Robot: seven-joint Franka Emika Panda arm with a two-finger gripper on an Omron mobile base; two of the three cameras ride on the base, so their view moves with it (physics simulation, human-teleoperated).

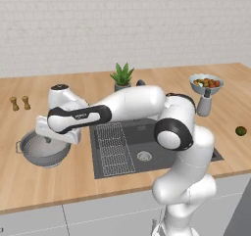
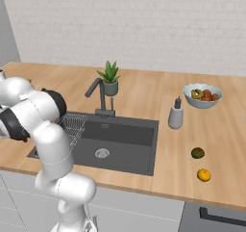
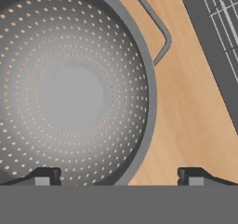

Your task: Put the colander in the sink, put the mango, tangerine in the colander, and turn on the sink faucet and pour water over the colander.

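Observation:
The silver perforated colander (image 1: 41, 151) stands on the wooden counter left of the dark sink (image 1: 147, 167). My gripper (image 1: 51, 141) hangs open just above the colander's right rim. In the hand view, the gripper (image 3: 118, 176) straddles the rim of the colander (image 3: 69, 93), one fingertip over the bowl, the other over the counter. One loop handle (image 3: 160, 35) points toward the sink. The mango (image 2: 197, 152) and tangerine (image 2: 203, 174) lie on the counter right of the sink (image 2: 125, 144). The faucet (image 2: 101, 95) stands behind the basin, and no water runs.
A wire rack (image 1: 113, 149) lies in the sink's left half. Behind the sink stands a potted plant (image 1: 121, 77). A fruit bowl (image 1: 206, 83) and soap dispenser (image 1: 204, 104) sit at the back right. Two small shakers (image 1: 19, 103) stand at the far left.

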